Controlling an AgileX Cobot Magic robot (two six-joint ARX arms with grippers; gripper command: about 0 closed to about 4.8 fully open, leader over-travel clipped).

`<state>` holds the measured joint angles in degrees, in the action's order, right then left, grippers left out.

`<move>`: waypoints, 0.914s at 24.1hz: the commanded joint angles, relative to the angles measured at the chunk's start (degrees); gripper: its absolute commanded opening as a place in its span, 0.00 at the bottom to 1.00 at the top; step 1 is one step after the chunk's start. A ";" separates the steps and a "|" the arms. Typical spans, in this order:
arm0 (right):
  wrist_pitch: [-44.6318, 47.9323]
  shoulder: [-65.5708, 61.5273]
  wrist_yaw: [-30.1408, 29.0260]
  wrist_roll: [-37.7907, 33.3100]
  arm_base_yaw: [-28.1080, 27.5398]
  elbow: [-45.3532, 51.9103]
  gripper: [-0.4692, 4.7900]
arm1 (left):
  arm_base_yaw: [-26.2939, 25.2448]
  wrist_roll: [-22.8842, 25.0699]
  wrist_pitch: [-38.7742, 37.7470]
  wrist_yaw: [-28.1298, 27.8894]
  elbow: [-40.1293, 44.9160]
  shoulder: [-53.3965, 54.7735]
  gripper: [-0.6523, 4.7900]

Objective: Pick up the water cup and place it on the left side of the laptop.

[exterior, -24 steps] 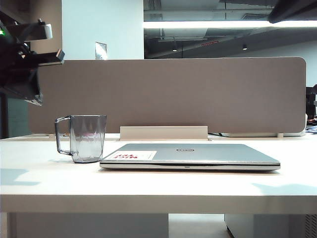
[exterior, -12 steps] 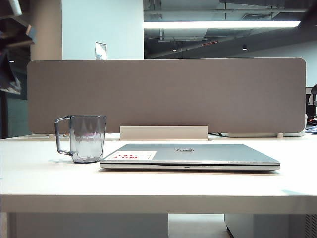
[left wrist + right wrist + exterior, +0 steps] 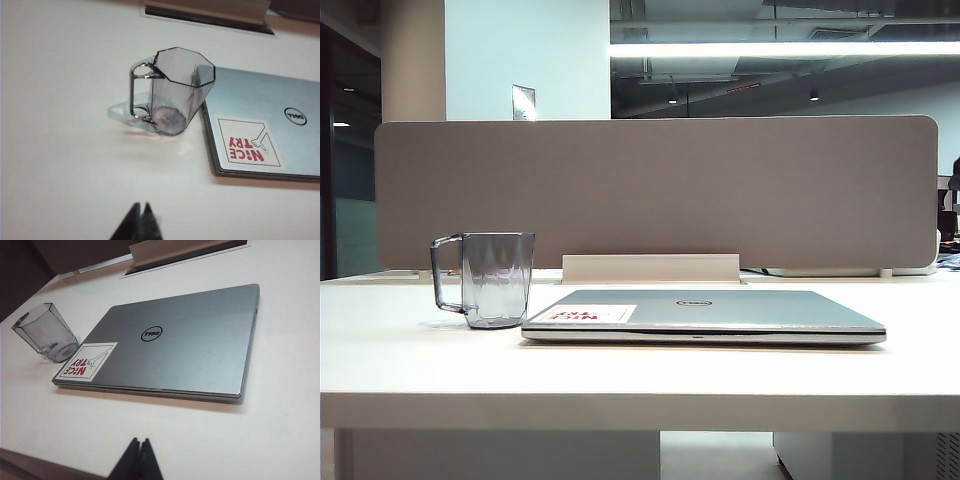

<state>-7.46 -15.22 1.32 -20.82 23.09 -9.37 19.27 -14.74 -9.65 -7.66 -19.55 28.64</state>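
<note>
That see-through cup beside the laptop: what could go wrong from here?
The water cup stands upright very close to the laptop, so a nudge to either could tip it against the lid. Its handle sticks out away from the laptop, where something passing might catch it. Both the left gripper and the right gripper are shut and well clear of it, so the risk looks small.

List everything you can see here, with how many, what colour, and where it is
water cup: one, clear smoky grey, upright on the table just left of the laptop, handle pointing away from it
laptop: one, silver-grey, closed, mid-table
sticker: one, white with red print, on the lid's corner nearest the cup
table: one, white
partition: one, beige, behind the table
left gripper: one, black, shut, above the table near the cup
right gripper: one, black, shut, above the table's front edge
</note>
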 commanded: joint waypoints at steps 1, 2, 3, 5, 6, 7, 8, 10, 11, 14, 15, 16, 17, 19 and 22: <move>1.31 1.01 0.07 -0.13 0.11 1.20 0.09 | -0.09 -0.70 0.61 -0.02 3.72 -4.07 0.11; 1.31 1.44 0.07 -0.13 0.11 1.62 0.09 | -0.09 -0.72 0.66 -0.04 5.16 -5.68 0.11; 1.31 1.66 0.04 -0.11 0.11 1.95 0.09 | -0.09 -0.70 0.85 -0.04 6.58 -7.39 0.11; 1.11 2.29 -0.20 1.22 0.11 2.58 0.09 | -0.09 -0.72 0.87 0.20 10.58 -12.68 0.11; 0.76 2.29 -0.17 1.84 0.11 2.62 0.09 | -0.09 -0.70 0.66 0.48 11.63 -14.25 0.11; 0.59 2.27 -0.20 2.03 0.11 2.71 0.09 | -0.09 -0.70 0.59 0.48 12.59 -15.80 0.11; 0.44 2.27 -0.17 2.03 0.11 2.84 0.09 | -0.09 -0.70 0.24 0.48 13.20 -16.98 0.11; 0.17 2.27 -0.20 2.45 0.11 3.19 0.09 | -0.11 -0.50 -0.76 1.31 14.27 -19.37 0.11; 0.04 2.27 -0.22 2.49 0.13 3.34 0.09 | -0.09 -0.24 -1.38 1.36 14.67 -20.41 0.11; 0.02 2.27 -0.20 2.82 0.13 4.39 0.09 | -0.11 -0.24 -2.82 1.33 15.89 -22.97 0.11; 0.04 2.27 -0.17 2.82 0.13 4.92 0.09 | -0.11 -0.26 -3.15 1.33 16.39 -23.76 0.11; 0.04 2.27 -0.20 2.82 0.13 5.31 0.09 | -0.11 -0.28 -3.19 1.40 16.72 -24.24 0.11; 0.07 2.27 -0.17 2.82 0.13 5.66 0.09 | -0.11 -0.28 -3.19 1.51 17.00 -24.63 0.11; 0.20 2.27 -0.15 2.82 0.13 6.16 0.09 | -0.11 -0.28 -3.32 1.49 17.27 -25.35 0.11; 0.24 2.27 -0.13 2.82 0.13 6.19 0.09 | -0.11 -0.28 -3.63 1.46 17.27 -25.33 0.11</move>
<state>-8.23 -12.88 1.08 -18.28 23.16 -3.03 19.29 -15.07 -13.56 -6.44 -2.11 3.25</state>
